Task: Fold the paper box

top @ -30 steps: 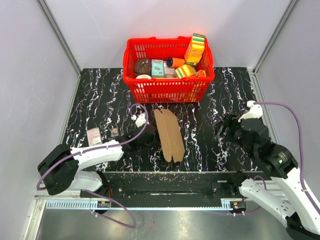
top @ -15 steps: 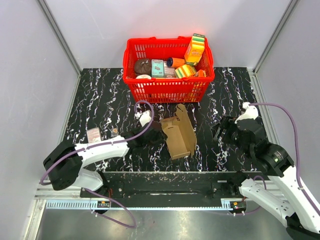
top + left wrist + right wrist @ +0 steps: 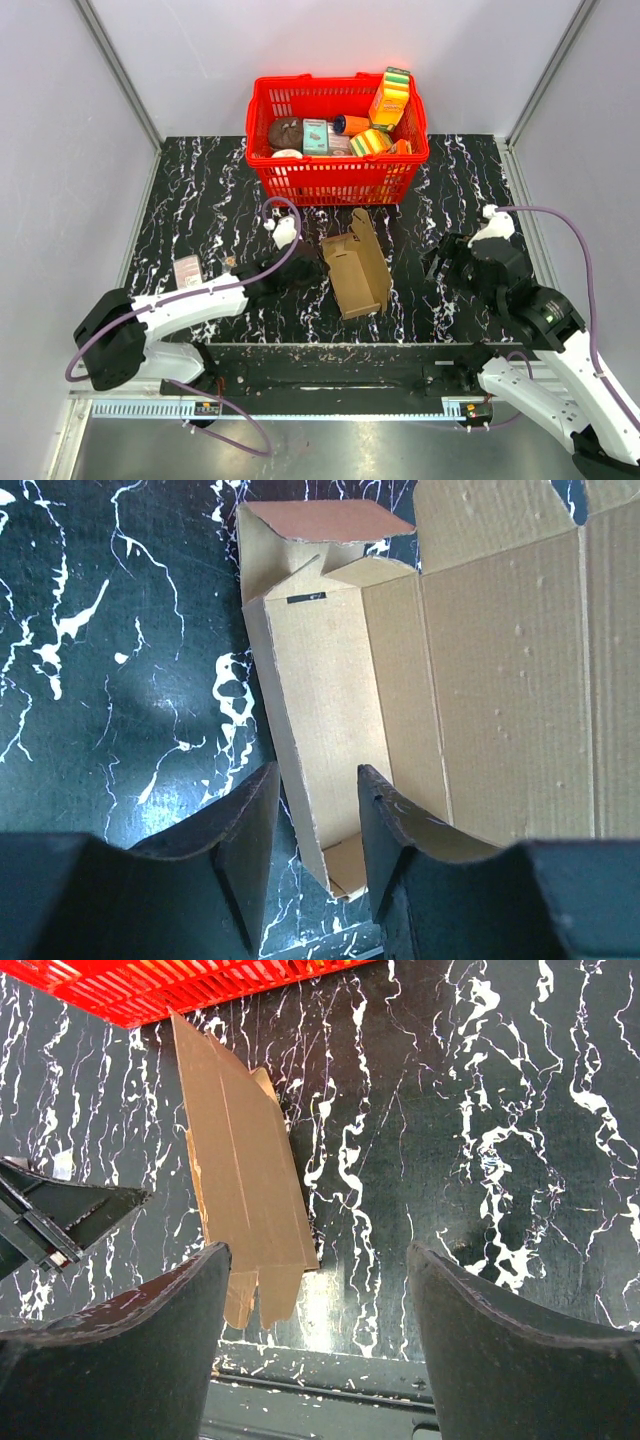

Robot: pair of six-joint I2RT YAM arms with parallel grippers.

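The paper box (image 3: 357, 266) is a brown cardboard sheet, partly opened into a trough, lying on the black marble table in front of the basket. In the left wrist view the box (image 3: 470, 660) shows its inner panels, with a small end flap at the top. My left gripper (image 3: 303, 274) is at the box's left side. Its jaws (image 3: 318, 780) are open, and the box's thin side wall runs through the gap between them. My right gripper (image 3: 443, 262) is open and empty, to the right of the box and apart from it. The right wrist view shows the box (image 3: 245, 1180) ahead of the right gripper (image 3: 315, 1260).
A red plastic basket (image 3: 338, 182) full of colourful packages stands at the back centre, close behind the box; its wall also shows in the right wrist view (image 3: 200, 985). Two small packets (image 3: 188, 270) lie on the table at the left. Grey walls close in both sides.
The box went from lying flat to opened up with panels raised, and shifted slightly right. My left gripper has risen a little. My right arm edged down.
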